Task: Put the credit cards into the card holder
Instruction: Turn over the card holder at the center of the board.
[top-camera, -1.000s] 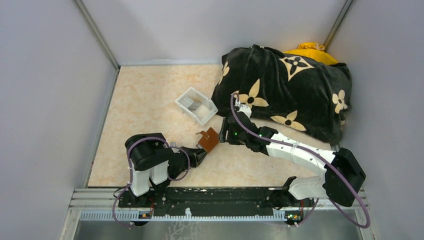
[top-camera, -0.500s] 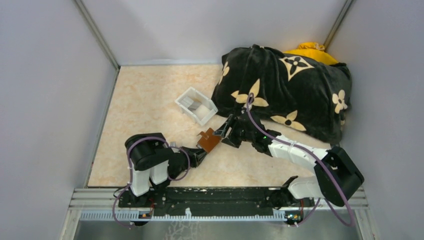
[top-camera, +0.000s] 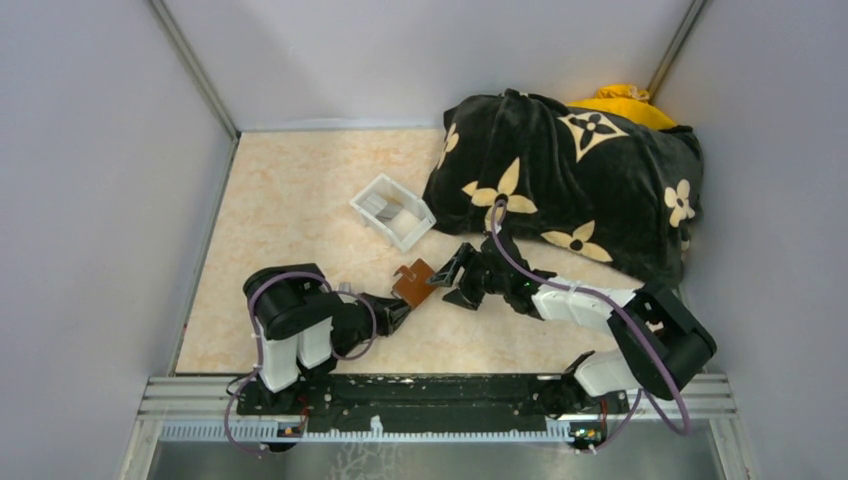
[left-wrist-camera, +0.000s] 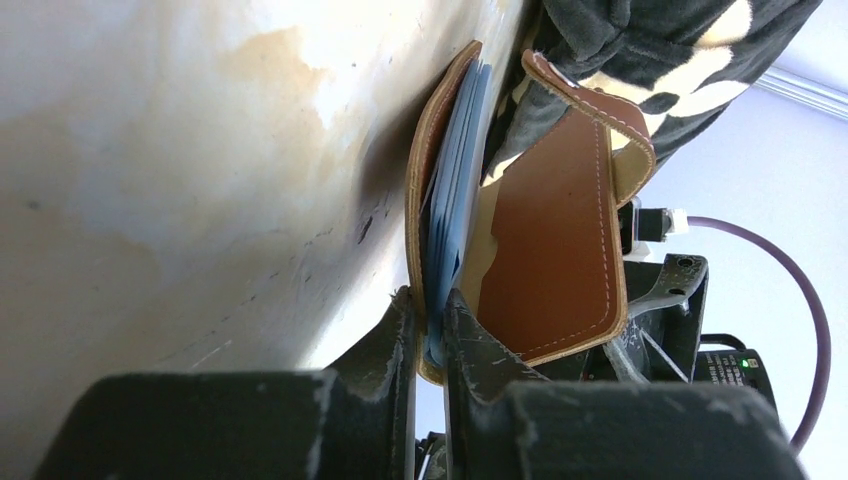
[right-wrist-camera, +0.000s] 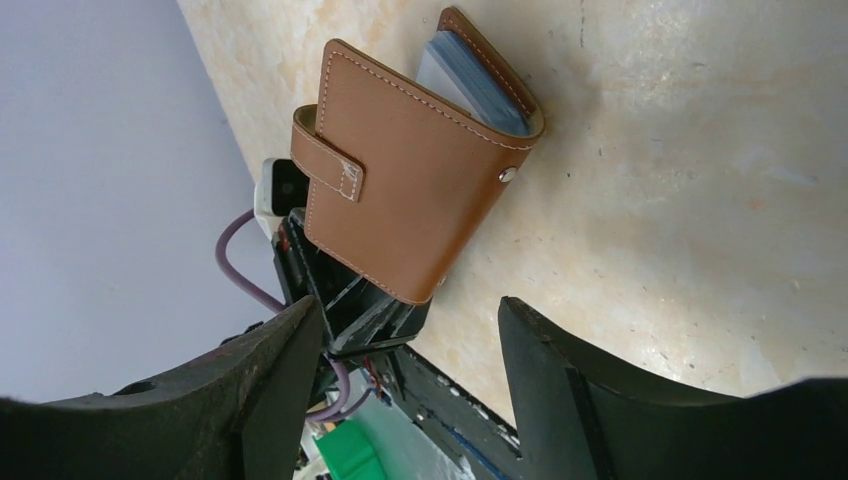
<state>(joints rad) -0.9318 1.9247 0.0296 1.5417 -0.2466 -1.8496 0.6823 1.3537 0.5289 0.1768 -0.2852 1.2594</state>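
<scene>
The brown leather card holder (top-camera: 413, 281) stands on edge on the table, its cover partly open. My left gripper (top-camera: 398, 309) is shut on its lower corner; in the left wrist view (left-wrist-camera: 430, 325) the fingers pinch one cover with the blue cards (left-wrist-camera: 452, 200) against it. The holder (right-wrist-camera: 410, 200) sits in the upper middle of the right wrist view, its strap tab hanging loose and light blue cards (right-wrist-camera: 470, 80) showing inside. My right gripper (top-camera: 447, 283) is open and empty, just right of the holder, not touching it.
A white plastic tray (top-camera: 392, 211) with light cards in it sits behind the holder. A black blanket with tan flowers (top-camera: 570, 185) fills the back right, over something yellow (top-camera: 625, 100). Grey walls stand on both sides.
My right gripper has swung down and toward the holder, now lower and open beside it. The holder has shifted slightly left. The left gripper has kept its hold.
</scene>
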